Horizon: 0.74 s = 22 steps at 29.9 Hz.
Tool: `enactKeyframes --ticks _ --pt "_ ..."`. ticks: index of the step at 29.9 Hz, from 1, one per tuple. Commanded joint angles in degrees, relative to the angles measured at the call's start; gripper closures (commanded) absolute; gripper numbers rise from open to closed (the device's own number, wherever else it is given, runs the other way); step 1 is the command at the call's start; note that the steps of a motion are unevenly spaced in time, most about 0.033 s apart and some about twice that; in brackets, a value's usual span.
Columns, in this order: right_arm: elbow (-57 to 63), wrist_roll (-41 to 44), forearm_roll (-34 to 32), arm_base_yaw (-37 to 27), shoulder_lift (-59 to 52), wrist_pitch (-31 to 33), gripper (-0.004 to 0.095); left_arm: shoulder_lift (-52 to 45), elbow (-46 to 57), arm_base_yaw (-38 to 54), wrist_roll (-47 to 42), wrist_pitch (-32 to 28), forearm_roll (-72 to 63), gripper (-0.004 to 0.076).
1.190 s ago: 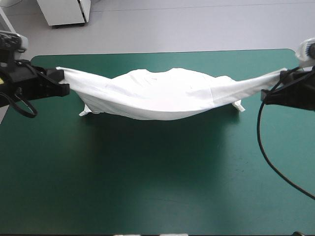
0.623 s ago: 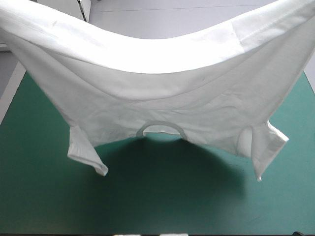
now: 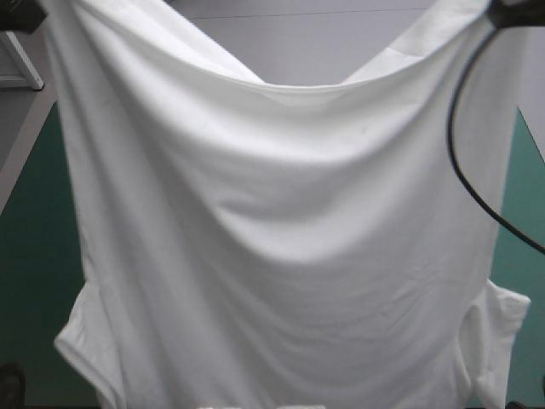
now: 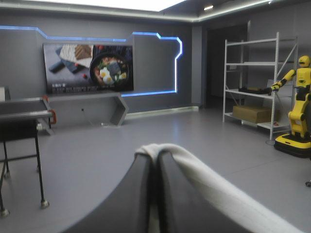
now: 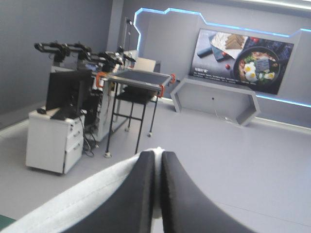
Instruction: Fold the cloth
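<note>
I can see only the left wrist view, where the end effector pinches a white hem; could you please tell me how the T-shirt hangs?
Observer: From above, the T-shirt hangs spread like a curtain, its top edge sagging in the middle.
Operator: Is the right end effector gripping too?
Observer: Yes, the right end effector is shut on the shirt's edge.
Operator: Does it hang clear of the table?
Observer: I cannot tell; the shirt hides most of the table.
</note>
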Motion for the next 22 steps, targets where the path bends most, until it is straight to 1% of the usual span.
enactKeyframes --ticks 1,5,7,9,11,14,16,18,20,22 --pt "1.1 2.8 -6.0 -0.1 3.7 -12.2 0.0904 3.7 -0.3 -0.2 -0.3 -10.5 -0.5 0.0746" --pt "1.0 8.8 -12.8 -0.1 8.5 -23.1 0.0904 7.0 -0.3 -0.2 4.5 -19.0 -0.6 0.0746" --pt "1.0 12.4 -16.1 -0.7 10.1 -26.1 0.0904 8.6 -0.6 -0.2 6.1 -23.1 -0.6 0.0746" --pt "1.0 16.4 -17.7 -2.4 11.8 -28.3 0.0904 10.4 -1.5 -0.2 7.6 -26.2 -0.6 0.0746" --pt "1.0 18.4 -17.6 -4.8 12.9 -29.6 0.0904 12.9 -3.3 -0.2 9.3 -27.6 -1.1 0.0746" --pt "1.0 20.2 -16.8 -7.5 13.4 -31.5 0.0904 16.2 -6.4 -0.2 13.4 -27.0 -3.5 0.0746" --pt "1.0 19.6 -15.2 -8.9 13.7 -31.5 0.0903 18.0 -7.7 -0.2 15.9 -27.0 -5.8 0.0746" --pt "1.0 18.9 -14.8 -9.7 14.1 -30.6 0.0904 19.2 -7.9 -0.2 16.3 -27.0 -6.3 0.0746" --pt "1.0 17.1 -12.4 -9.7 14.8 -27.5 0.0904 20.2 -7.9 -0.2 16.3 -26.2 -6.1 0.0746" --pt "1.0 15.6 -9.9 -9.7 16.3 -22.0 0.0906 21.4 -7.9 -0.2 15.9 -23.2 -5.7 0.0746"
